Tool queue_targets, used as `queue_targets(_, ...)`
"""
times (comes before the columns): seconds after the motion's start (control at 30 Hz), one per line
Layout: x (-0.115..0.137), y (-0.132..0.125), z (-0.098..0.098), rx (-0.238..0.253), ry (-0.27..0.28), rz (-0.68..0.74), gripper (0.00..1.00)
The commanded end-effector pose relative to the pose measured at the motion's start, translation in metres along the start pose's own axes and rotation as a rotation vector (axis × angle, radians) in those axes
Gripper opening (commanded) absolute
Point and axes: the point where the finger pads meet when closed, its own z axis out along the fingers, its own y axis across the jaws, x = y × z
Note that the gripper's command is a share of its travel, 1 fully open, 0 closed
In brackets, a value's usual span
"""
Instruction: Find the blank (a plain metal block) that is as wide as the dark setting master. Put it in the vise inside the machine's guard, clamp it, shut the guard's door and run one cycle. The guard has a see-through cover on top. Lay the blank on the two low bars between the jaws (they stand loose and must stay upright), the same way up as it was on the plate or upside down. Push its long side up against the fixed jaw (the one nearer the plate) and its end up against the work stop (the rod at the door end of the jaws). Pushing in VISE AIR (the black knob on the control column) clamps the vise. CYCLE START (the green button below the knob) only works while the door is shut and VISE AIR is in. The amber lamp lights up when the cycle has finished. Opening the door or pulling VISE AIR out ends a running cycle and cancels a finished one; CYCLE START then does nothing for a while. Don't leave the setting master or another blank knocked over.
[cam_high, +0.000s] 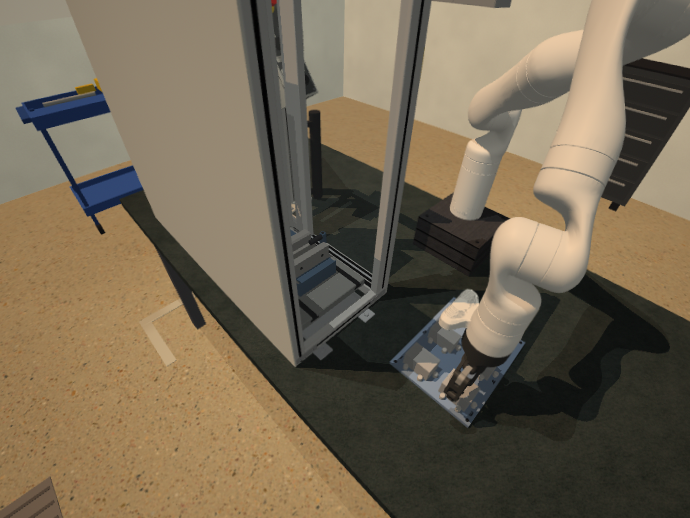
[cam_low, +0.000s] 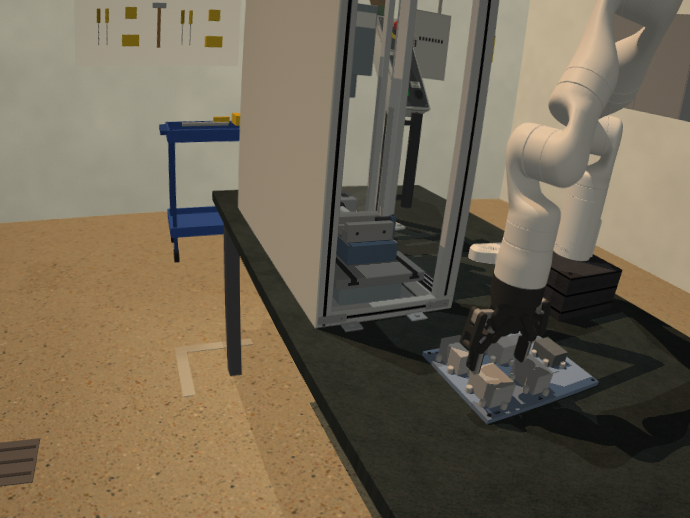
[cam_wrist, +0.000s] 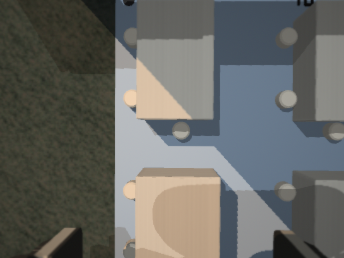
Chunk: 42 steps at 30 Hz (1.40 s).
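My gripper (cam_high: 454, 390) (cam_low: 497, 361) (cam_wrist: 177, 245) is open and empty, low over the blue plate (cam_low: 579, 380) (cam_wrist: 255, 100), its fingers on either side of a lit block (cam_wrist: 177, 210) in the wrist view. Another block (cam_wrist: 175, 80), half in shadow, stands beyond it. Several similar blocks stand against pegs. One darker block (cam_low: 550, 352) is at the plate's right; I cannot tell for sure whether it is the setting master. Inside the guard, a grey vise jaw (cam_high: 312, 259) (cam_low: 366, 230) shows. The two low bars and door position are unclear. The green button (cam_low: 407, 93) is small.
The guard's side panel (cam_high: 189, 139) (cam_low: 284, 139) and front post (cam_high: 398, 150) (cam_low: 470, 139) rise left of the plate. The robot's dark base block (cam_high: 457, 236) (cam_low: 582, 284) is behind the plate. A blue cart (cam_high: 72, 114) (cam_low: 203, 133) stands beyond the table.
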Motion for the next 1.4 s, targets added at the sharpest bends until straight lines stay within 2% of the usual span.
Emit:
queue_targets(0.0, -0.0004, -0.0007, 0.0043, 0.002, -0.001, 0.000, 1.00)
queue_targets(1.37, -0.0004, -0.0007, 0.0143, 0.002, -0.001, 0.000, 1.00)
